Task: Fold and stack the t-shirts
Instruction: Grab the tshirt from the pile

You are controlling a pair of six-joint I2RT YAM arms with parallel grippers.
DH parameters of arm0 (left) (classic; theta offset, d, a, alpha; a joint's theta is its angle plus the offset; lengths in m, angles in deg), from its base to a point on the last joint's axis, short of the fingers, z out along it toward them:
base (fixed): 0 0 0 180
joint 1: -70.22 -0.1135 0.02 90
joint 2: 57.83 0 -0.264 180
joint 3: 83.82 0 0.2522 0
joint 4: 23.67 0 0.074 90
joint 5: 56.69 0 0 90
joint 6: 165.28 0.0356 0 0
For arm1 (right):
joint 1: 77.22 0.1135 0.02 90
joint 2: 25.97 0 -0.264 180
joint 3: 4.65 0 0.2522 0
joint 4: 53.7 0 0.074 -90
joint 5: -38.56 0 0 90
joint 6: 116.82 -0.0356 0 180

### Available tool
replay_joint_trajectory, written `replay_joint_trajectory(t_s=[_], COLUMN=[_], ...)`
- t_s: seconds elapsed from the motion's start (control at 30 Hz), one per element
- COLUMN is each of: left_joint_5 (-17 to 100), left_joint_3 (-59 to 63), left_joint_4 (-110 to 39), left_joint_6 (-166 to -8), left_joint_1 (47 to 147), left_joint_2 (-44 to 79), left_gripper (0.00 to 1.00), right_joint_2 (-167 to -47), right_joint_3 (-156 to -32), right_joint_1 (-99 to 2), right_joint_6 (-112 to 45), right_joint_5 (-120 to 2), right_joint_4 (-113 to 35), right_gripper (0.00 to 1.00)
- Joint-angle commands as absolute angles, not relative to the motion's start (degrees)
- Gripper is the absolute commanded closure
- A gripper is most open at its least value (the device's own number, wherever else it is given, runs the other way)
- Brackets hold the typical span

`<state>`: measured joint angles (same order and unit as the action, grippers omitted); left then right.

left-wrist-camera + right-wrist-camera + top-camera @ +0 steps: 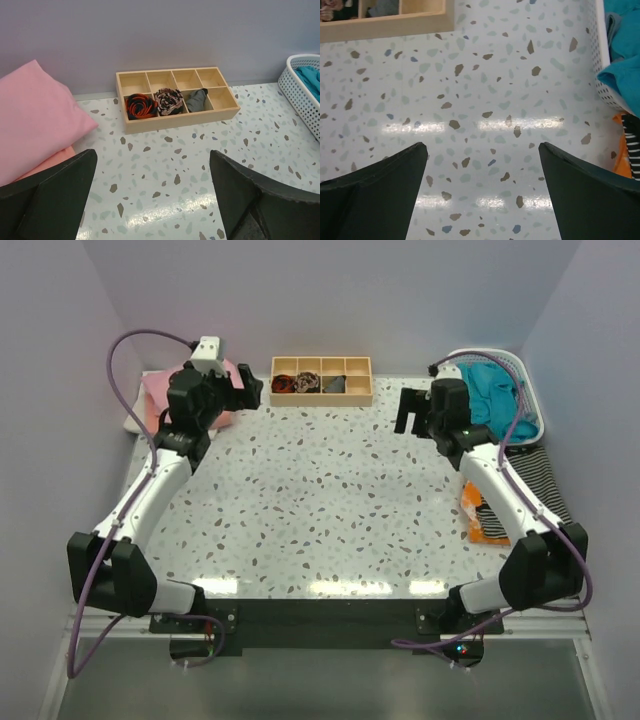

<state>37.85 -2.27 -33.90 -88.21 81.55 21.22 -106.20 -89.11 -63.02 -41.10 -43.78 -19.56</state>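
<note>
A folded pink t-shirt (160, 390) lies on a stack at the table's far left. In the left wrist view the pink t-shirt (35, 115) sits over a peach one (47, 162). A teal-blue t-shirt (490, 390) lies crumpled in a white basket (530, 405) at the far right; it also shows in the right wrist view (622, 75). My left gripper (245, 390) is open and empty just right of the pink stack; its jaws (152, 154) hang over bare table. My right gripper (410, 410) is open and empty left of the basket, over bare table (482, 145).
A wooden compartment tray (320, 380) with rolled socks stands at the back middle, also in the left wrist view (175, 95). A striped cloth (545, 480) and an orange item (478, 515) lie at the right edge. Walls close the table on three sides.
</note>
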Motion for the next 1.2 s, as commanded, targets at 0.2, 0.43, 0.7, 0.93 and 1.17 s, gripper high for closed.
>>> replay_joint_trajectory(t_s=[0.2, 0.43, 0.7, 0.93, 1.17], left_joint_5=[44.73, 47.10, 52.20, 54.49, 57.39], left_joint_3=[2.61, 8.16, 8.43, 10.36, 11.94], left_joint_4=[-34.14, -41.65, -41.03, -42.08, -42.61], left_joint_6=[-89.35, -85.83, -86.80, -87.32, -88.64], left_joint_1=[81.65, 81.65, 81.65, 81.73, 81.65], left_joint_2=[27.68, 33.49, 35.59, 37.80, 39.82], left_gripper=[0.00, 0.00, 0.00, 0.00, 0.00], right_joint_2=[-115.53, -133.88, -144.70, -142.70, -140.68], right_joint_3=[-95.24, -116.56, -131.08, -124.24, -116.95], right_joint_1=[-62.63, -63.77, -68.34, -73.16, -77.04], right_joint_6=[-40.81, -40.70, -51.32, -60.56, -69.62], right_joint_5=[-22.55, -8.33, 1.90, 11.58, 12.46], right_joint_4=[-29.11, -16.08, -5.76, -1.97, 1.11], right_gripper=[0.01, 0.01, 0.04, 0.03, 0.04])
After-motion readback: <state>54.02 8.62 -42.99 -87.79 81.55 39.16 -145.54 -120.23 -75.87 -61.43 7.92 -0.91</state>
